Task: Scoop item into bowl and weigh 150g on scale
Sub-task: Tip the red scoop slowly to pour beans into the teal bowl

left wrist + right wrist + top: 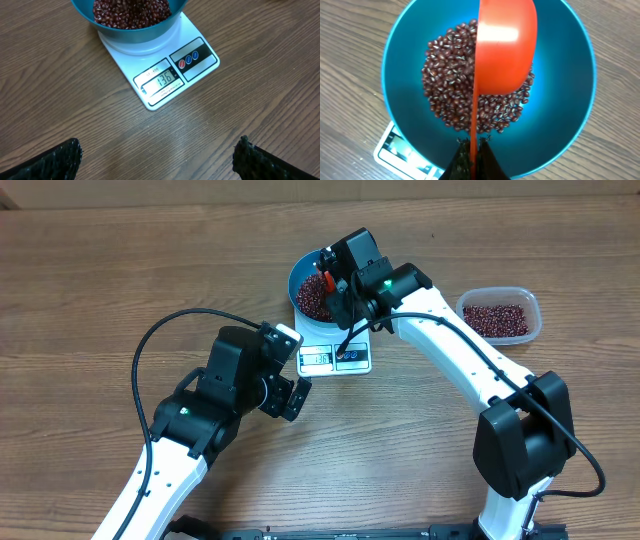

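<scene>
Wood-grain table (90, 270) underneath: red-brown beans (450, 70) heap in the blue bowl (402, 120) on the white scale (200, 65), its display reading 136. Right gripper (471, 152), clenched on the red scoop (505, 45) by its handle, hangs directly above the bowl. The clear tub (498, 318) of beans lies to that arm's right. Left gripper (156, 162) gapes empty near the scale.

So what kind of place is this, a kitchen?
Probably a robot lab bench, not a real kitchen: two robot arms at a wooden table, one holding a red scoop, with a scale, a blue bowl of beans and a plastic tub.
</scene>
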Controlling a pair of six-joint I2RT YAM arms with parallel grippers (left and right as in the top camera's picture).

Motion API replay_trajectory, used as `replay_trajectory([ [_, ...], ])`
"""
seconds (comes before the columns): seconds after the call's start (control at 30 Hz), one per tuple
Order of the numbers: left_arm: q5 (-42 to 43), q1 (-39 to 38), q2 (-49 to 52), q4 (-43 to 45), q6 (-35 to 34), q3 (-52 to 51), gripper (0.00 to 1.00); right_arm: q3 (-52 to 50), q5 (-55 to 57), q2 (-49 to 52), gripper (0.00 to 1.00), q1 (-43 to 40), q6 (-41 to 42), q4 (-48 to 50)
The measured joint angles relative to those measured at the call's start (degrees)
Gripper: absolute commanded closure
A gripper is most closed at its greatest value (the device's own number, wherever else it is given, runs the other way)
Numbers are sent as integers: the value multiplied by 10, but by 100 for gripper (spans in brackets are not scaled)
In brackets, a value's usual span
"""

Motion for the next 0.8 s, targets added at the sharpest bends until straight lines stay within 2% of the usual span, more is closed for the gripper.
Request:
replay_trajectory([
  [0.8, 0, 0, 0, 0, 0, 0, 1, 0, 59, -26, 96, 0, -19, -3],
])
